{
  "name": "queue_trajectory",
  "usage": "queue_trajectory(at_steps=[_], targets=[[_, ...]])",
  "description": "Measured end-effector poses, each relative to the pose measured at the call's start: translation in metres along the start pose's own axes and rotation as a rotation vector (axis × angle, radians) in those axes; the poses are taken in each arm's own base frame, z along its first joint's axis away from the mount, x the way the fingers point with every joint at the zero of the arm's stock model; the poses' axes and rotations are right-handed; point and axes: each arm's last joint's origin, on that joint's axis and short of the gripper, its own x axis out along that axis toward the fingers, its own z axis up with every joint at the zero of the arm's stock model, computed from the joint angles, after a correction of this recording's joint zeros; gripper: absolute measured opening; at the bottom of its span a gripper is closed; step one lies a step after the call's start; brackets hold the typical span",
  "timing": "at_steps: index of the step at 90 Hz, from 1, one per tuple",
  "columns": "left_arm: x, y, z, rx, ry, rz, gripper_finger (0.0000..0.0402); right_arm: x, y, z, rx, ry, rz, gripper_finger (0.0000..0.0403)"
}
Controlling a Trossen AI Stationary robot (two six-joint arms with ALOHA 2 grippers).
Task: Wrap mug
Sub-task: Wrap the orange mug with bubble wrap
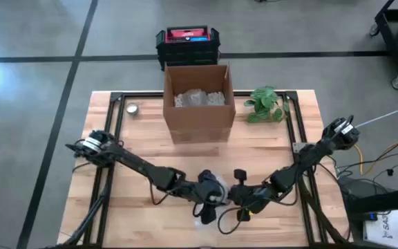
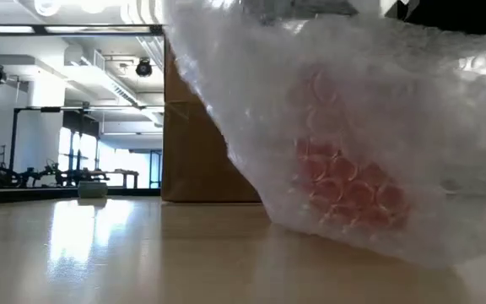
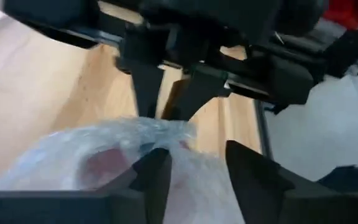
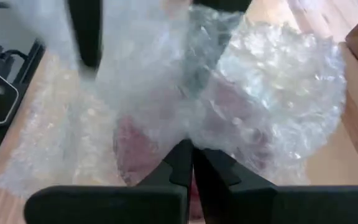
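Near the front edge, right hand [image 4: 191, 163] pinches bubble wrap [image 4: 272, 81] (mug [image 2: 344, 177] inside).

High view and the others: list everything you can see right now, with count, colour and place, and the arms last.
Mug: one, red, near table edge, inside the wrap.
Bubble wrap: one sheet, clear, bunched around the mug.
Box: one, brown cardboard, open, table's far middle, pale filling inside.
Plant: one, green, right of the box.
Small round object: one, metallic, left of the box; too small to identify.
Crate: one, black with red and blue contents, on the floor beyond the table.
Table: one, light wood.
Left gripper: open, at the wrap.
Right gripper: shut on the bubble wrap, beside the mug.
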Motion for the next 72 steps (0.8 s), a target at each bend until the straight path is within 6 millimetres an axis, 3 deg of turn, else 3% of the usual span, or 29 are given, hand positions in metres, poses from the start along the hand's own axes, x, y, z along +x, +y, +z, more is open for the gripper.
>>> queue_trajectory(at_steps=[9, 16, 33, 46, 61, 72], targets=[[-0.020, -0.003, 0.009, 0.010, 0.030, 0.038, 0.0165, 0.000, 0.001, -0.001, -0.001, 0.003, 0.003, 0.0000], [-0.031, -0.005, 0.004, 0.024, 0.090, 0.067, 0.0166, 0.000, 0.000, -0.001, 0.000, 0.003, 0.002, 0.0000], [-0.049, -0.013, -0.024, 0.020, 0.274, 0.158, 0.0144, 0.000, 0.001, 0.000, 0.002, -0.002, 0.001, 0.0000], [-0.043, -0.018, -0.062, 0.030, 0.341, 0.160, 0.0119, 0.000, 0.000, 0.000, -0.001, -0.005, -0.003, 0.0000], [-0.030, -0.023, -0.080, 0.051, 0.210, 0.029, 0.0088, 0.000, 0.000, 0.000, -0.002, -0.007, -0.007, 0.0000], [-0.020, -0.023, -0.065, 0.094, -0.014, -0.073, 0.0065, 0.000, 0.000, 0.000, -0.002, -0.007, -0.006, 0.0000]])
